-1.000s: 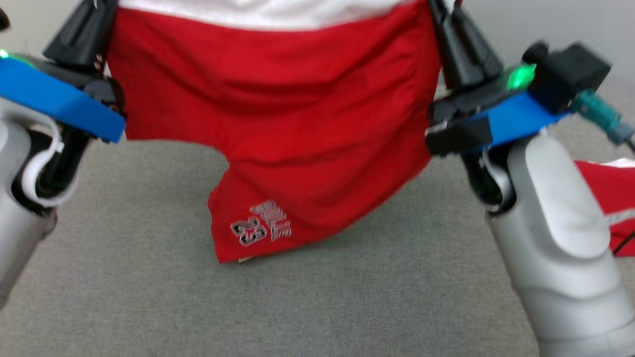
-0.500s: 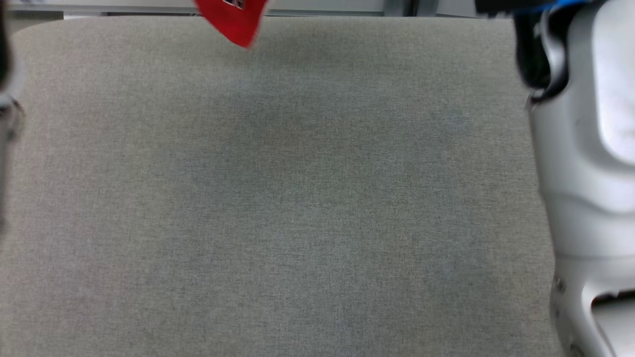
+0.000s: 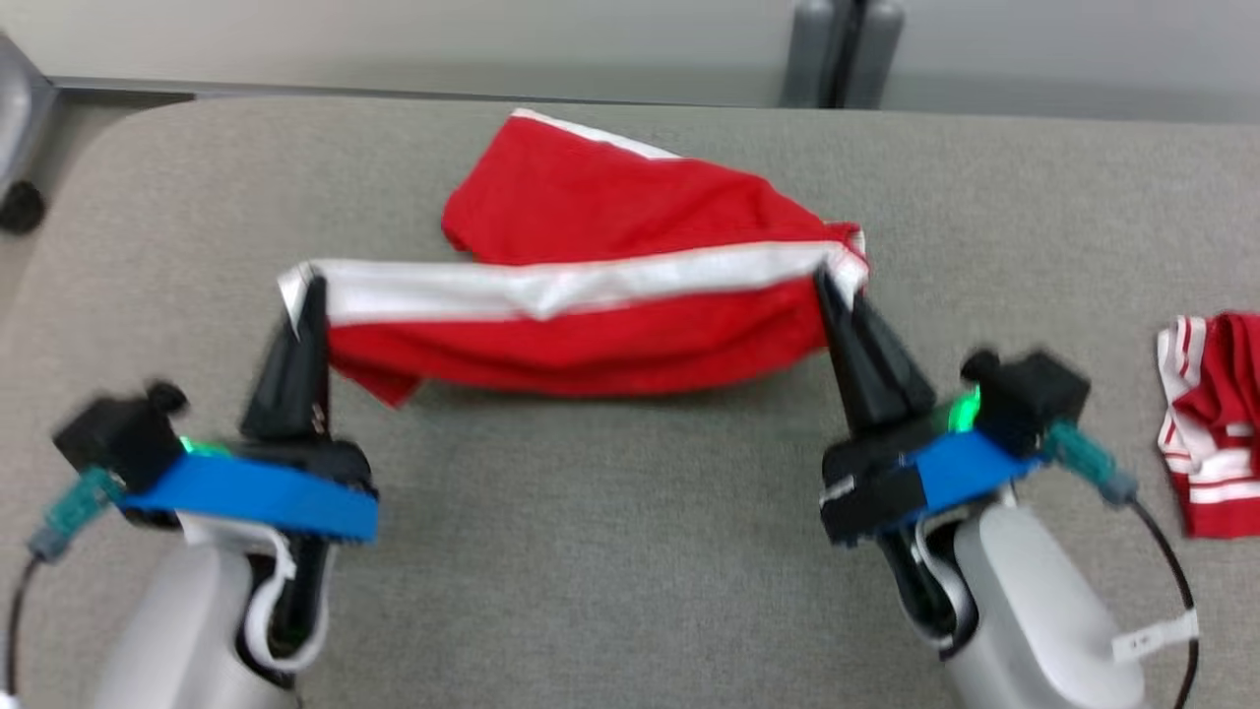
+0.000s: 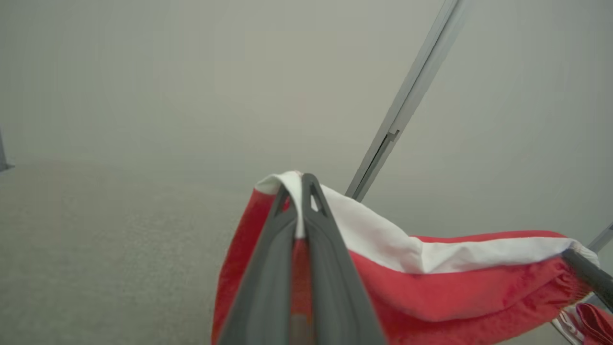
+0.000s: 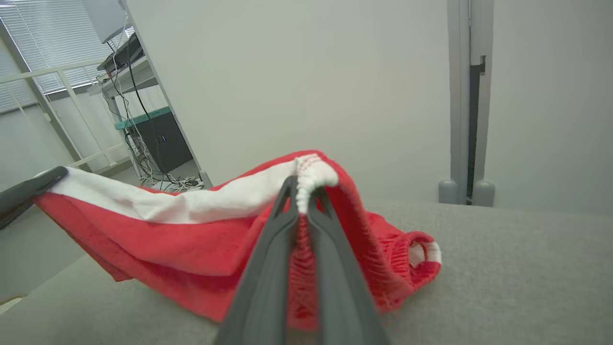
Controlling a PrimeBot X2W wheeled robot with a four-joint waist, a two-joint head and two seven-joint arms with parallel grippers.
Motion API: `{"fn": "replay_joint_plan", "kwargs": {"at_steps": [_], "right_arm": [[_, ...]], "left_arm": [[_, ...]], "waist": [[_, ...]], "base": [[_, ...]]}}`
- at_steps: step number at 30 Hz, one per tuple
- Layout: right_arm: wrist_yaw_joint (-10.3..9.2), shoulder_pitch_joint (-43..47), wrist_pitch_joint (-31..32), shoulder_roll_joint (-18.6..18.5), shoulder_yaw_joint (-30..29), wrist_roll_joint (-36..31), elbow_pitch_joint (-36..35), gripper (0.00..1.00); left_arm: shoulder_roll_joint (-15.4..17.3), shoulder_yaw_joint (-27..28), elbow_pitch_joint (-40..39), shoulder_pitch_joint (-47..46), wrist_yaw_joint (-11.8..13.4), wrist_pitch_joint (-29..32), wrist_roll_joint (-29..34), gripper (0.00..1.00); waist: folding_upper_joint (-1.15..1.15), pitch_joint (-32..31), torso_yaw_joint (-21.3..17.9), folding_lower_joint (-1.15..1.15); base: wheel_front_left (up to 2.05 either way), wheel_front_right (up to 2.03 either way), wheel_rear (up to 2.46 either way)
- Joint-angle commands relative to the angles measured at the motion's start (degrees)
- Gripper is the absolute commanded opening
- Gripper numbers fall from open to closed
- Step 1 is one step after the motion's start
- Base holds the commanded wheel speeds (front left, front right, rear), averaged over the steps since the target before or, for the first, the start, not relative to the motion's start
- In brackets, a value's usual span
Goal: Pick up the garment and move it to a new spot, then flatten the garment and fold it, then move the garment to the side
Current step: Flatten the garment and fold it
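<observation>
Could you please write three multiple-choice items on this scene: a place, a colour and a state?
1. Where on the table does the striped garment lie? A. left edge B. right edge C. far edge
2. What colour is the band on the red garment? A. white B. blue C. black
3. How are the left gripper and right gripper? A. both open B. only the left shut C. both shut on the red garment
Answers: B, it lies at the head view's right; A, the strip is white; C, both wrist views show them clamped on the band.
</observation>
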Motion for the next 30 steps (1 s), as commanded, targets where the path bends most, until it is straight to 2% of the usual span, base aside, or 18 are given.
{"fn": "replay_joint_plan", "kwargs": {"at_steps": [1, 5, 9, 18, 23, 30], "right_arm": [[0.0, 2.91, -0.25, -0.13, 0.12, 0.67, -1.98, 0.0], [0.0, 13.38, -0.23, -0.15, 1.59, 2.34, -6.19, 0.0], [0.0, 21.46, -0.22, -0.15, 1.49, 3.95, -9.06, 0.0], [0.0, 31.6, -0.24, -0.13, 1.28, 5.49, -15.87, 0.0], [0.0, 29.42, -0.23, -0.13, 1.29, 6.13, -18.18, 0.0], [0.0, 21.58, -0.23, -0.15, 0.25, 11.76, -12.46, 0.0]], "left_arm": [[-0.92, 0.31, -0.26, 1.99, -0.1, -0.12, -0.18, 0.0], [-3.16, 1.14, -0.4, 10.2, -0.09, -0.12, 0.42, 0.0], [-3.71, 1.89, -1.12, 16.89, -0.1, -0.13, 2.6, 0.0], [-4.91, 4.65, -6.22, 25.83, -0.1, -0.14, 5.41, 0.0], [-3.81, 3.01, -7.76, 21.09, -0.1, -0.14, 6.03, 0.0], [0.54, -0.24, -2.77, 5.62, -0.1, -0.13, 4.47, 0.0]], "waist": [[0.0, -1.45, -0.1, 0.0], [0.0, -5.36, 0.55, 0.0], [0.0, -8.78, 0.68, 0.0], [0.0, -11.88, -0.41, 0.0], [0.0, -9.33, -1.91, 0.0], [0.0, -1.99, -4.6, 0.0]], "base": [[0.0, 0.0, 0.0], [0.0, 0.0, 0.0], [0.0, 0.0, 0.0], [0.0, 0.0, 0.0], [0.0, 0.0, 0.0], [0.0, 0.0, 0.0]]}}
